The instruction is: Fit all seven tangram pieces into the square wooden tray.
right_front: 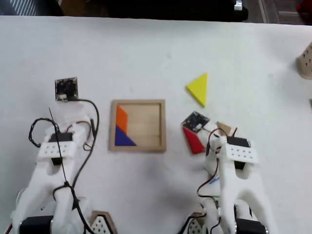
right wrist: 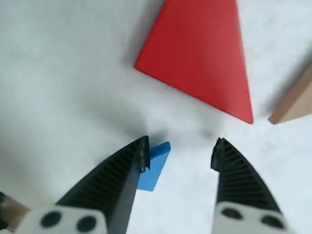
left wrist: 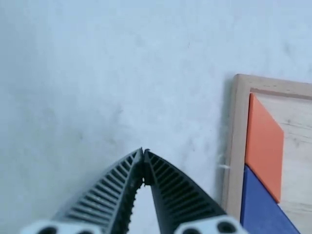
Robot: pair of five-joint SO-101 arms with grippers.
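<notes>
The square wooden tray (right_front: 138,148) lies mid-table and holds an orange piece (right_front: 122,118) and a blue piece (right_front: 123,138) against its left wall. My left gripper (left wrist: 144,152) is shut with nothing in it, just left of the tray's rim (left wrist: 233,146). My right gripper (right wrist: 179,148) is open over the table, right of the tray. A small blue piece (right wrist: 153,169) lies against the inner side of one finger. The red triangle (right wrist: 200,58) (right_front: 193,140) lies flat just ahead of the fingertips. A yellow triangle (right_front: 199,87) lies farther back.
A tan wooden piece (right_front: 223,127) (right wrist: 292,100) lies beside the red triangle. A small black board (right_front: 66,88) with a cable sits at the left. A pale perforated object (right_front: 306,61) stands at the right edge. Bare white table stretches behind the tray.
</notes>
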